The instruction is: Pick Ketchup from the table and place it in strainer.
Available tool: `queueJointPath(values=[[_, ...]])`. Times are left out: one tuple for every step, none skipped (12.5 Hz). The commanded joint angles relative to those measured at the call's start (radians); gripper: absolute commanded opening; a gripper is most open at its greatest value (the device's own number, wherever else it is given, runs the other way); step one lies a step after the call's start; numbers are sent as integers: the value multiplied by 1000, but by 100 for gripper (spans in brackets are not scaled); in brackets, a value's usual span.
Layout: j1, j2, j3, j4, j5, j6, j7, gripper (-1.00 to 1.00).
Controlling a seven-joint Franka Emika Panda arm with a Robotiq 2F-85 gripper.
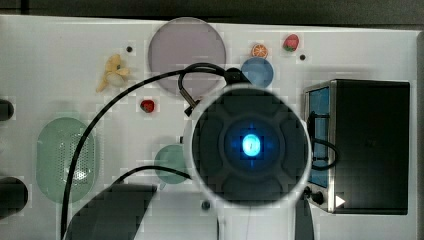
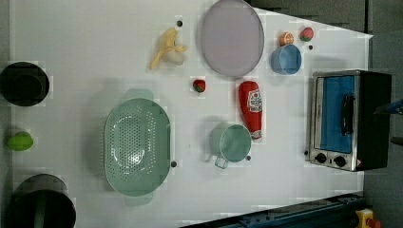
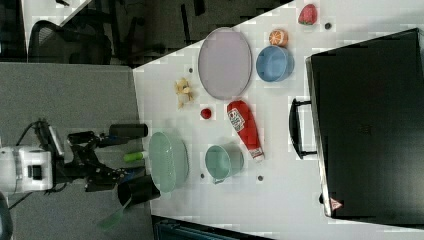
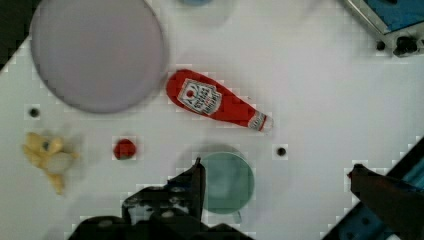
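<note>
White table with the objects laid out beneath a Franka arm. The Ketchup lies flat on the table, cap end toward the green cup and just beside its rim, base end near the lilac plate. In the left view it sits between the plate above and the cup below, with the toaster oven to the left view's right. The strainer, a mint-green oval basket with a perforated bottom, stands on the table well apart from the bottle, toward the left view's left, beyond the cup; nothing lies in it.

In the wrist view the gripper hangs above the table with its two fingers spread wide and nothing between them; the cup is seen below the gap, and the bottle lies apart from both fingertips. In the top view the arm's wrist flange covers the bottle's place.

Other items: a small round red piece between the plate and the strainer; a peeled banana beside the plate; a blue bowl; an orange slice and a strawberry near the bowl.
</note>
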Motion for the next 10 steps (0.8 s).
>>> queueJointPath(values=[[-33, 79, 12, -16, 0, 52, -71, 100], [-32, 101, 17, -29, 0, 75, -90, 100], [-32, 125, 23, -43, 0, 98, -124, 100], [-31, 149, 29, -58, 0, 123, -173, 100], [-31, 175, 36, -72, 0, 151, -235, 100], [-29, 199, 42, -89, 0, 187, -306, 100], [-28, 220, 50, -106, 0, 229, -383, 100], [-27, 240, 55, -127, 0, 273, -457, 100], [-27, 259, 61, -149, 0, 319, -526, 100], [-26, 277, 64, -172, 0, 367, -591, 100]])
